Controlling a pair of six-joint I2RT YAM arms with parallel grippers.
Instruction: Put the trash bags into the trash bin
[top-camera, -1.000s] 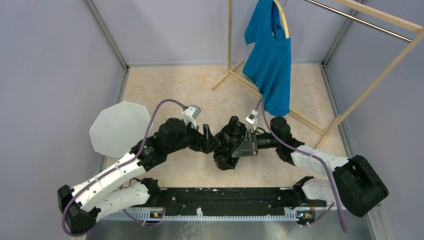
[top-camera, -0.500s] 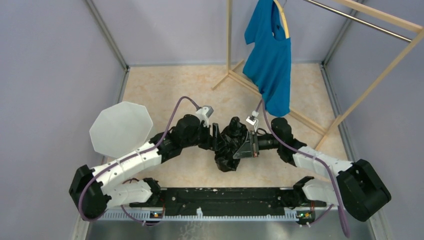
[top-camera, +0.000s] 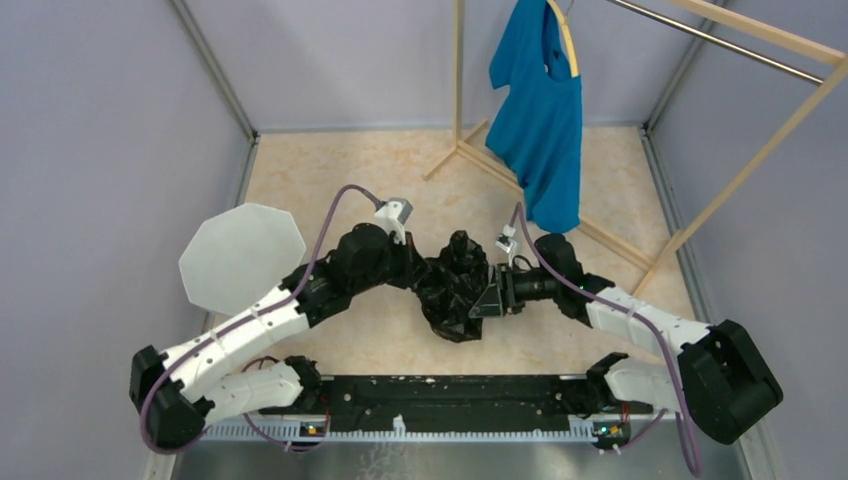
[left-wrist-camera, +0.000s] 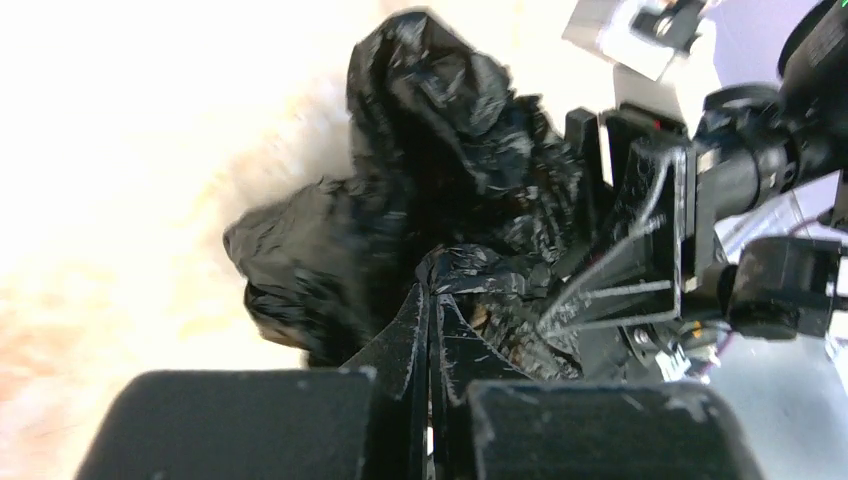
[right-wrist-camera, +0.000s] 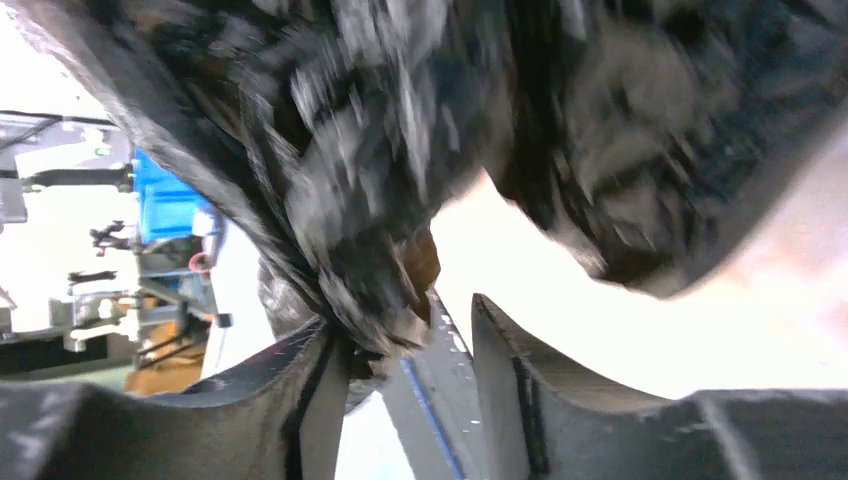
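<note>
1. The bag (top-camera: 452, 300) is held up above the table (top-camera: 330, 170), in the middle of the near part, between the two grippers and outside the bin.
2. The bin (top-camera: 240, 256) stands left of the bag, well apart from it, and the left arm crosses the floor between them. The rim of the bin is near the left wall (top-camera: 100, 150).
3. Behind the bag the table is bare up to the foot of a wooden rack. To the right behind it, the rack (top-camera: 458, 70) stands on the table, with a T-shirt (top-camera: 540, 130) hanging above.
4. The left gripper (left-wrist-camera: 432, 290) meets the bag from the left. Its fingers are pressed together, with a thin fold of the film caught at the tips.
5. The right gripper (right-wrist-camera: 400, 312) meets the bag from the right. Its fingers stand a narrow way apart with a wad of film between them. This view is blurred, so I cannot tell if the wad is clamped.
6. The bag is black, glossy, thin plastic, much crinkled into a lump with a peak on top, and brownish where light passes through.
7. The bin is white, matt plastic with a many-sided rim.
8. The table is beige with a marble pattern, and the T-shirt is soft blue cloth.
</note>
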